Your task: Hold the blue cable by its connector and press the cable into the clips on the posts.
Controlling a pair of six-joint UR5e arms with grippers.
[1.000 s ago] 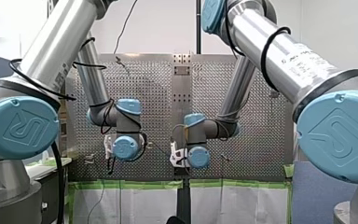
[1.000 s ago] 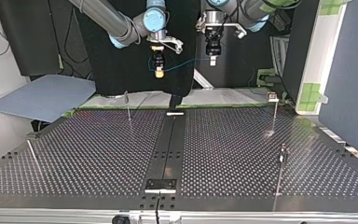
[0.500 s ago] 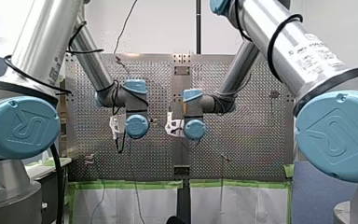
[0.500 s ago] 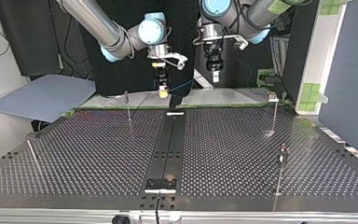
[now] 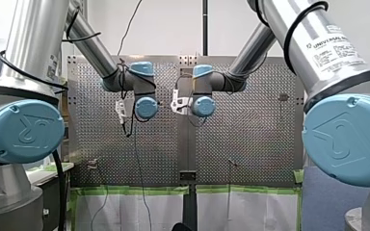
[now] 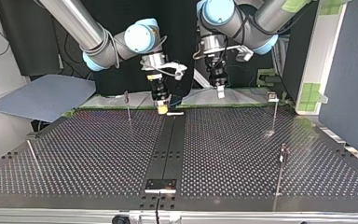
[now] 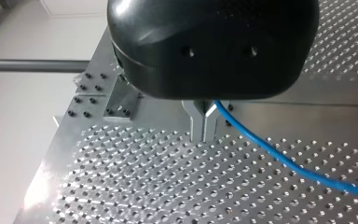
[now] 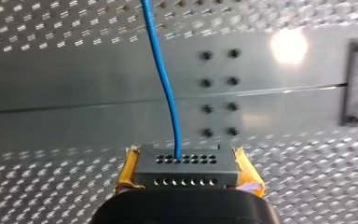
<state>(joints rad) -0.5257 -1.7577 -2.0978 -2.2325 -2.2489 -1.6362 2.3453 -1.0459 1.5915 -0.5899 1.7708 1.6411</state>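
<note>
The thin, smooth blue cable point(image 8: 165, 79) runs straight from a black, hole-dotted block connector point(image 8: 186, 166), clamped between the right hand's point(image 6: 161, 109) yellow pads at upper centre of the top view, above the perforated metal table point(image 6: 98, 154). The left hand's point(image 7: 204, 126) metal fingers are pinched shut on the cable

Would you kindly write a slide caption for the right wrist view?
Yellow-padded right claw grips the connector, its blue cable running away over the perforated table.
</note>
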